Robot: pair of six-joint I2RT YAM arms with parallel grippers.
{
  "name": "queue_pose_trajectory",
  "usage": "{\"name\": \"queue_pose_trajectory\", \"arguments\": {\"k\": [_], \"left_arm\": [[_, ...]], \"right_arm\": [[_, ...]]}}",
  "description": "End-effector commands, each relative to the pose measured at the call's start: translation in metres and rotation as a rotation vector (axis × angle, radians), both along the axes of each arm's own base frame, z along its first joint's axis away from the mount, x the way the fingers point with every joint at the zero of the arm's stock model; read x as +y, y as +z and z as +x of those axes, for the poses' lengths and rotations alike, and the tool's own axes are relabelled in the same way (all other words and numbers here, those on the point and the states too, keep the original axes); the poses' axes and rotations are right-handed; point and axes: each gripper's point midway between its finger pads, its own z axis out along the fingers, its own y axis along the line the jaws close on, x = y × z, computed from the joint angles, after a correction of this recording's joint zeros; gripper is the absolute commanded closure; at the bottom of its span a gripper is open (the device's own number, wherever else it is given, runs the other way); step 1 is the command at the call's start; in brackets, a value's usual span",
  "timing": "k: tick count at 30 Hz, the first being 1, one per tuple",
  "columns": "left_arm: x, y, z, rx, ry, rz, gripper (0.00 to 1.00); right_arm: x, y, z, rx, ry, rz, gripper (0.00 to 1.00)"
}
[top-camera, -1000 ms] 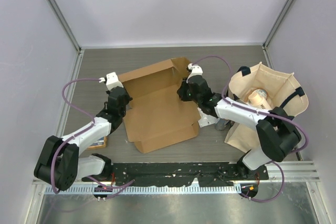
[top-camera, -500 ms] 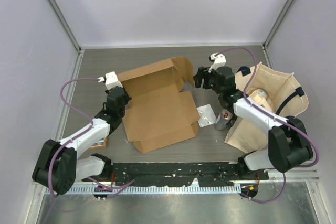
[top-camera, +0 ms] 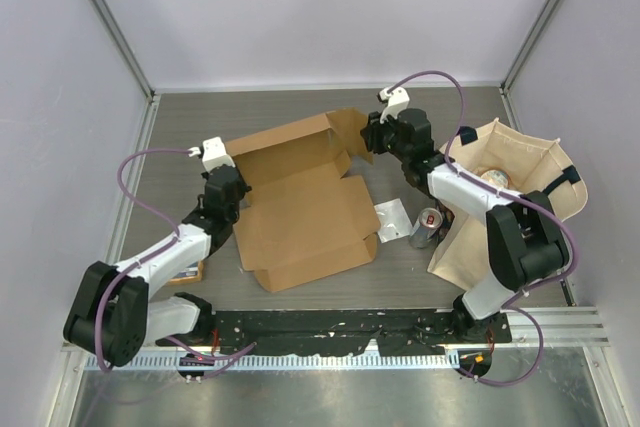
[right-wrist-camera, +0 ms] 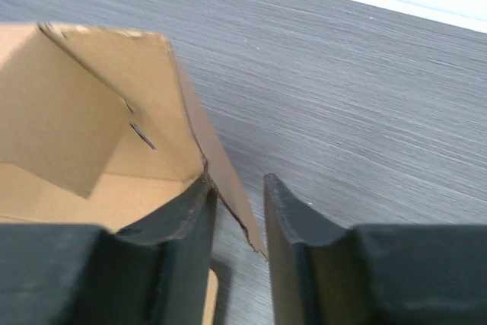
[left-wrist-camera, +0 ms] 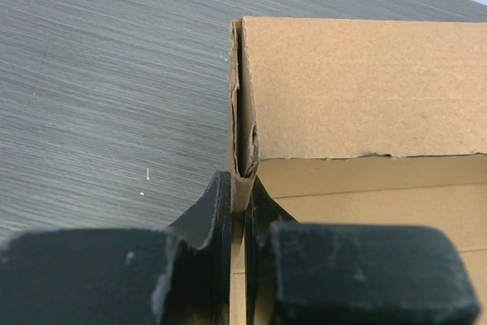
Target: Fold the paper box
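Brown corrugated cardboard fills the middle of the grey table (top-camera: 250, 112): the paper box (top-camera: 300, 197) lies half formed, its far walls raised and a broad flat panel spread toward the arms. The left gripper (top-camera: 228, 187) sits at the box's left side. The left wrist view shows its fingers (left-wrist-camera: 217, 211) pinched tight on the doubled edge of that upright side wall. The right gripper (top-camera: 372, 137) is at the box's far right corner, beside a standing flap. In the right wrist view its jaws stand apart, with the flap's slanted edge running down into the gap and table showing between the fingers (right-wrist-camera: 285, 218), so the flap is not clamped.

To the right, a beige cloth tote bag (top-camera: 520, 162) with dark handles lies open-mouthed. A pale rounded object (top-camera: 490, 179) rests inside it; what it is cannot be told. Just outside the bag's near left edge lies a can (top-camera: 428, 227), and next to that a small white packet (top-camera: 392, 217). A small orange-and-blue packet (top-camera: 188, 273) sits partly under the left arm.
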Motion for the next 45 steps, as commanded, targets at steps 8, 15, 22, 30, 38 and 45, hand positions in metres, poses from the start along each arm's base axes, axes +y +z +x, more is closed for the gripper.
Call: {"name": "queue_pose_trajectory", "arguments": {"k": [8, 15, 22, 30, 38, 45], "left_arm": [[-0.004, 0.02, 0.015, -0.068, 0.015, -0.035, 1.0], [-0.005, 0.019, 0.014, -0.066, 0.016, -0.049, 1.0], [-0.001, 0.015, 0.001, -0.045, 0.033, -0.079, 0.65], [0.003, 0.03, -0.043, -0.05, 0.022, -0.238, 0.3], [-0.042, 0.047, -0.08, -0.102, -0.277, -0.401, 0.34], [-0.105, 0.038, -0.049, -0.09, -0.497, -0.274, 0.34]], "right_arm": [[0.059, 0.043, -0.043, 0.035, -0.008, 0.09, 0.98], [0.066, 0.021, -0.057, 0.155, -0.177, 0.223, 0.98], [0.056, -0.001, -0.057, 0.115, -0.202, 0.185, 0.98], [0.053, -0.01, -0.064, 0.087, -0.2, 0.17, 0.98], [0.058, 0.004, -0.066, 0.108, -0.196, 0.18, 0.98], [0.064, 0.009, -0.066, 0.114, -0.177, 0.193, 0.98]]}}
